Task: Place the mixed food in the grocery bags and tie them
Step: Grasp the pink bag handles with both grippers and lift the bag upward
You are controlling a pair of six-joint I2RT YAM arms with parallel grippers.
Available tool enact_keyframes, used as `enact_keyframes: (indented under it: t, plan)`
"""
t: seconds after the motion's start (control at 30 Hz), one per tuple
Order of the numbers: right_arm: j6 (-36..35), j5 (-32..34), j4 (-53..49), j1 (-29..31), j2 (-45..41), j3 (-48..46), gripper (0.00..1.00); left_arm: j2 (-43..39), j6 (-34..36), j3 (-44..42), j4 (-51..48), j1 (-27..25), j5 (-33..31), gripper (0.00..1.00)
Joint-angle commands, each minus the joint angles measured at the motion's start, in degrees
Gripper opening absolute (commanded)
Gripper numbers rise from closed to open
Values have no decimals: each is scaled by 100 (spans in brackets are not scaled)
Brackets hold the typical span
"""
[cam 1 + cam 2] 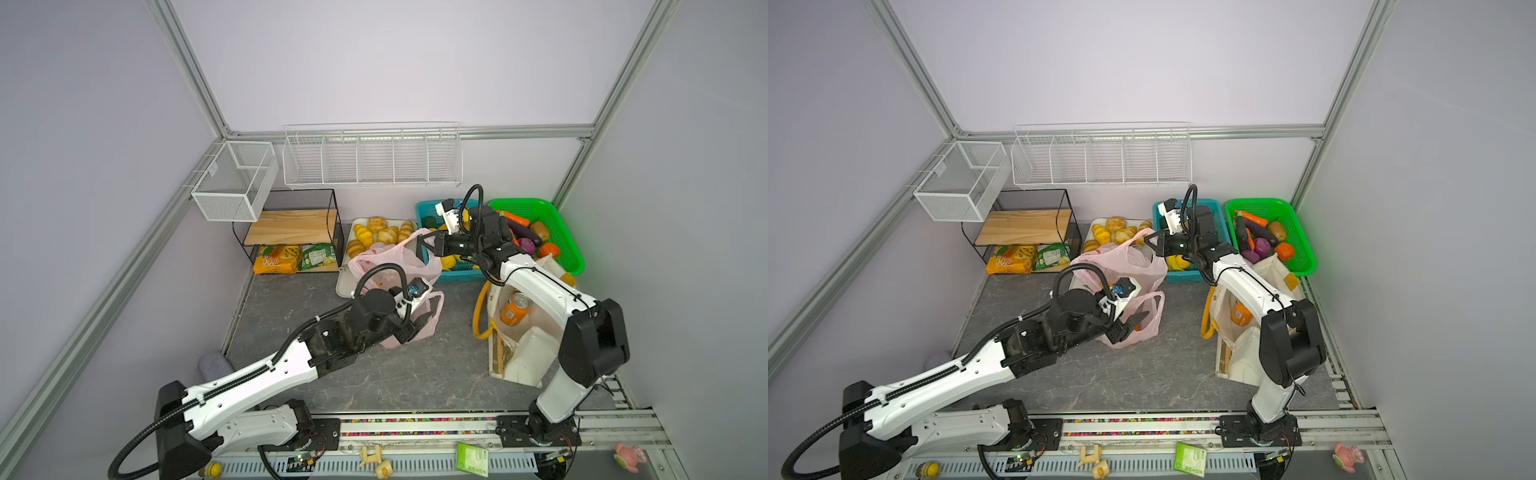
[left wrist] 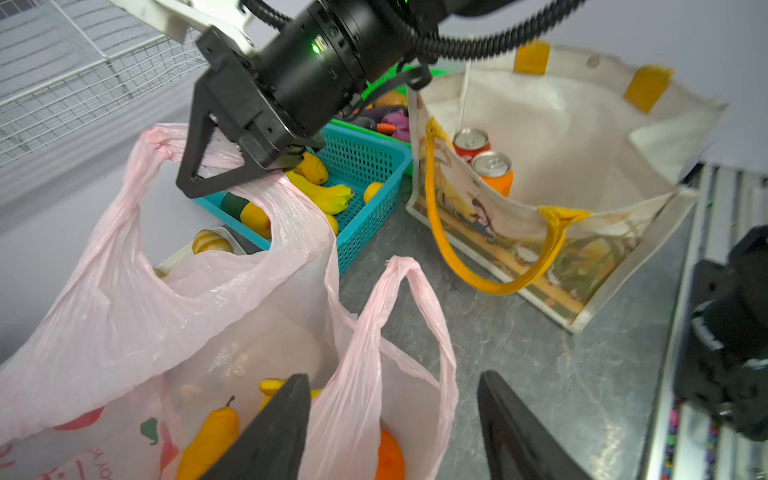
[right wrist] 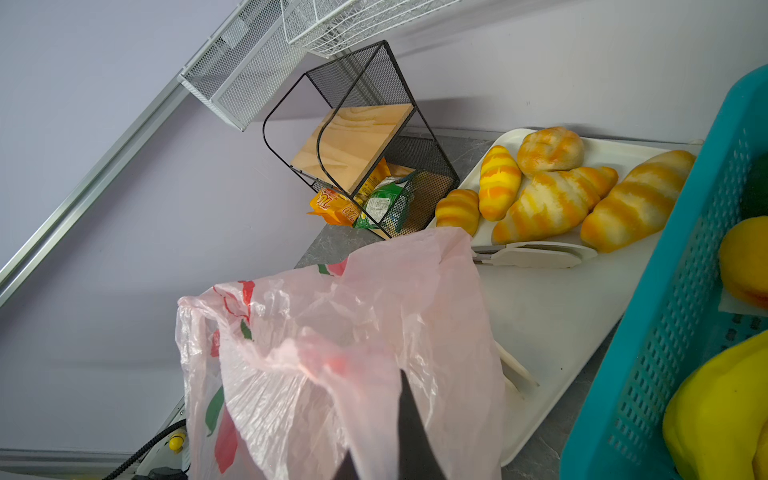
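The pink plastic grocery bag (image 1: 395, 266) (image 1: 1121, 266) stands mid-table. Inside it lie a pear (image 2: 212, 436), an orange (image 2: 388, 457) and a banana (image 2: 270, 386). My right gripper (image 1: 424, 239) (image 2: 187, 185) (image 3: 386, 419) is shut on the bag's far handle and holds it up. My left gripper (image 1: 419, 324) (image 2: 395, 376) is open, and the near handle loop (image 2: 399, 291) hangs slack in its gap. The canvas tote (image 1: 528, 353) (image 2: 582, 137) stands at the right with an orange soda can (image 1: 515, 309) (image 2: 494, 174) and a red cola can (image 2: 469, 143) inside.
A blue basket (image 2: 361, 158) with bananas (image 2: 324, 195) sits behind the bag. Beside it are a green basket (image 1: 561, 232) of vegetables and a white tray (image 3: 561, 307) of bread. A black wire shelf (image 1: 295, 224) stands at the back left, under white wall baskets (image 1: 374, 158).
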Motion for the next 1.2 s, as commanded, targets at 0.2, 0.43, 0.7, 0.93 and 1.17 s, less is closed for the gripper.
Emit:
enact_keyframes:
  t: [0.2, 0.43, 0.7, 0.93, 1.17]
  plan:
    - [77, -153, 107, -75, 68, -15, 7, 992, 1313, 587, 219, -100, -879, 57]
    - [152, -117, 99, -110, -30, -39, 8, 1433, 1097, 603, 824, -100, -1248, 15]
    - [734, 493, 722, -128, -1152, -864, 10, -316, -569, 386, 886, 154, -1490, 0]
    - [591, 1949, 947, 109, -3246, -1890, 10, -1713, -2305, 162, 727, 2383, 339, 0]
    - [-26, 2759, 567, 587, -4308, -2067, 11, -1088, -3296, 561, 1058, 3649, 1834, 0]
